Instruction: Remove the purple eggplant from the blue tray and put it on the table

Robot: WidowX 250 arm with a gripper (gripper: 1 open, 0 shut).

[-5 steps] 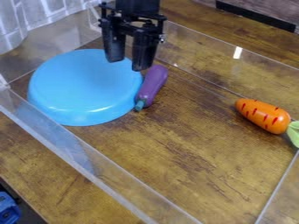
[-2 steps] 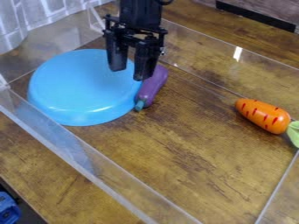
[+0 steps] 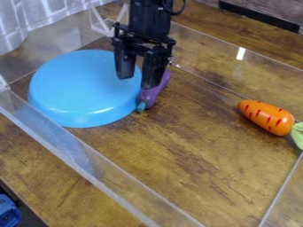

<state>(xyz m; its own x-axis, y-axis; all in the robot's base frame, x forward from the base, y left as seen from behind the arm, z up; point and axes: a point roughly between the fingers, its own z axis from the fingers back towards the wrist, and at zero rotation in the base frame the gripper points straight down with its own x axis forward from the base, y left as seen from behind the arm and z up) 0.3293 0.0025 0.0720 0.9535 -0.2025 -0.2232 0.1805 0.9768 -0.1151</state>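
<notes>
The purple eggplant [image 3: 153, 92] lies on the table [image 3: 190, 151] just off the right rim of the blue tray [image 3: 81, 86], its green stem end pointing toward me. My gripper [image 3: 140, 73] hangs over the eggplant's far end and the tray's right rim, fingers pointing down and spread apart. The fingers hide part of the eggplant. I cannot tell whether the fingertips touch it. The tray's top is bare.
An orange carrot [image 3: 267, 116] with a green top lies at the right, near the right acrylic wall. Clear acrylic walls [image 3: 71, 160] edge the tabletop at the front, the left and the back.
My gripper has moved right and down, from over the tray's back right rim to directly over the eggplant. The eggplant, tray and carrot have not moved.
</notes>
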